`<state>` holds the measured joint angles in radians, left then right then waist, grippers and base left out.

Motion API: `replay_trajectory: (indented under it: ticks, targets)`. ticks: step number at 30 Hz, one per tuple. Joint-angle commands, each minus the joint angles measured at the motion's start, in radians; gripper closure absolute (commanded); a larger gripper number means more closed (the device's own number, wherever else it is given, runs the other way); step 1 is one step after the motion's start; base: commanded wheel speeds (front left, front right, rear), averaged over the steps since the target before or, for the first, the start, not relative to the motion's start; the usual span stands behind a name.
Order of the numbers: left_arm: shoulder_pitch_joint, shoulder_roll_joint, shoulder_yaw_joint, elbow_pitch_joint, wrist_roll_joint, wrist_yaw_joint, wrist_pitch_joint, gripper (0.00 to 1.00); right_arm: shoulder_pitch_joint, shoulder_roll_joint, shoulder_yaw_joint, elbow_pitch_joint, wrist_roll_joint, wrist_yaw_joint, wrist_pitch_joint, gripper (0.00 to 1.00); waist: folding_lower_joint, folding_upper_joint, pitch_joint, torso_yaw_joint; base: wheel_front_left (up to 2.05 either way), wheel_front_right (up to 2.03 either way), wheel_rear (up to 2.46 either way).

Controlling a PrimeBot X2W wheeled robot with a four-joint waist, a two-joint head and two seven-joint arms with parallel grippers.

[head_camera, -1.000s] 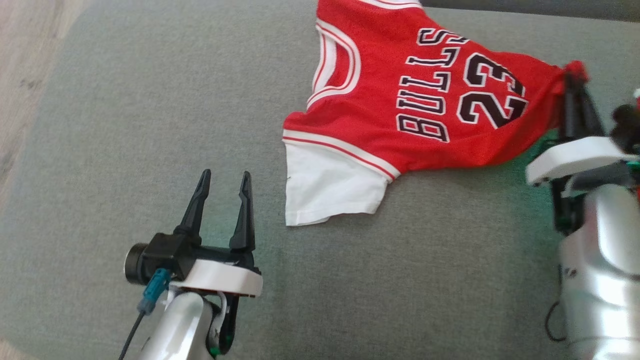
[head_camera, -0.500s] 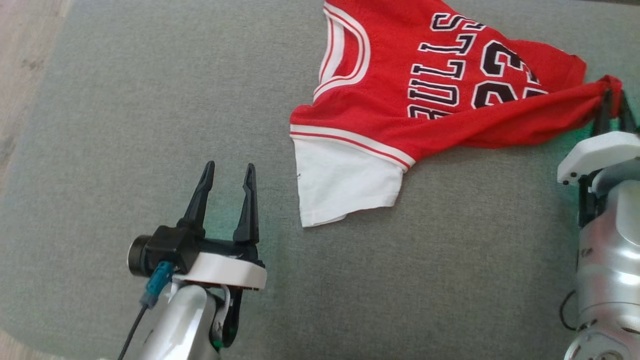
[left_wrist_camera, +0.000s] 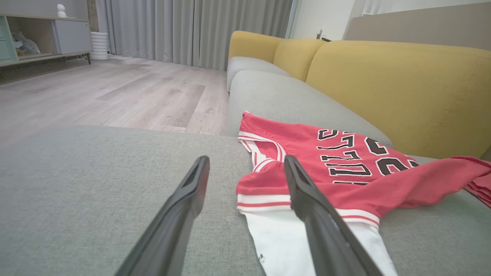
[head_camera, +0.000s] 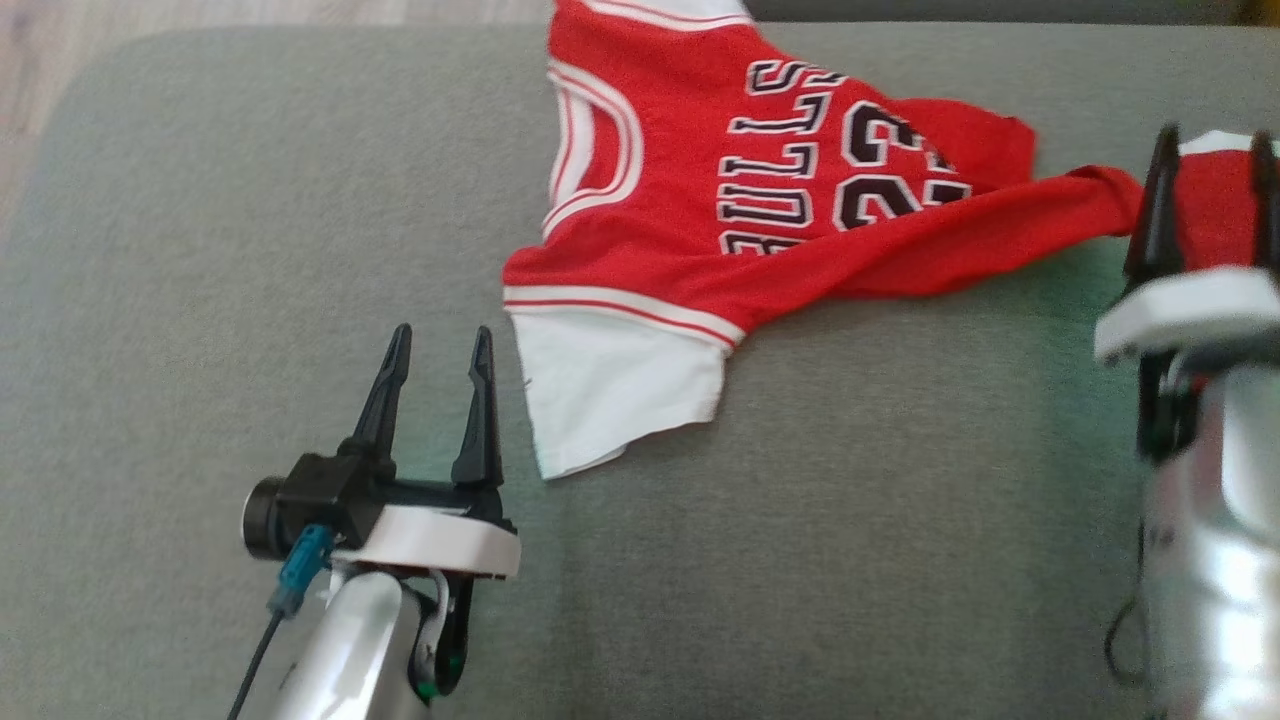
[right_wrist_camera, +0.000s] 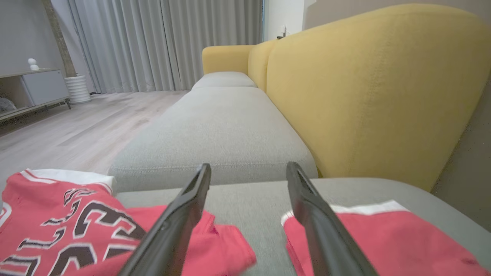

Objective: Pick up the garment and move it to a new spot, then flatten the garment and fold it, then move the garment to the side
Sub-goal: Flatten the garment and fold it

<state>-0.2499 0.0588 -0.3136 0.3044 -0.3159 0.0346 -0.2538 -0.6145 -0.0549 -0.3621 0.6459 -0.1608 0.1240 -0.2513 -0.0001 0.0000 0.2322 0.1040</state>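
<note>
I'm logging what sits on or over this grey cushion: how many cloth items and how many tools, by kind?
Red jersey: 1
Red cloth with white trim, possibly a separate piece: 1
Tools: 2, left tool and right tool, both open
Total: 4

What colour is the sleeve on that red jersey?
The sleeve is white, below a red-and-white striped band. It shows best in the head view.

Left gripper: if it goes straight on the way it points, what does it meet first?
Probably the bare grey cushion: the left gripper aims just beside the red jersey, whose sleeve its nearer finger might brush. Depth unclear.
</note>
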Motion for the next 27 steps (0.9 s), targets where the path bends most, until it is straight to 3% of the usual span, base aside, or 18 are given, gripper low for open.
replay_trajectory:
  ticks: [1,5,10,15,27]
  targets:
    - [-0.001,0.012,0.040,-0.031,0.003,0.000,-0.008,0.00,0.041,0.005,0.040,-0.047,0.026,0.007,-0.010,0.00,0.0001,0.0000,-0.026,-0.032,0.00,0.00,0.00]
    - [0.013,0.015,0.048,-0.036,0.003,0.005,-0.008,0.00,0.237,0.005,0.171,-0.227,0.182,0.007,-0.010,0.00,0.0001,0.0000,-0.051,-0.077,0.00,0.00,0.00]
    - [0.025,0.017,0.050,-0.029,0.001,0.008,-0.008,0.00,0.408,0.005,0.266,-0.372,0.285,0.007,-0.010,0.00,0.0001,0.0000,-0.061,-0.105,0.00,0.00,0.00]
    - [0.029,0.018,0.049,-0.013,-0.004,0.010,-0.008,0.00,0.491,0.005,0.304,-0.420,0.316,0.007,-0.010,0.00,0.0001,0.0000,-0.062,-0.121,0.00,0.00,0.00]
    - [0.017,0.024,0.047,0.024,-0.022,0.019,0.032,0.00,0.484,0.005,0.321,-0.462,0.332,0.007,-0.010,0.00,0.0001,0.0000,-0.055,-0.144,0.00,0.00,0.00]
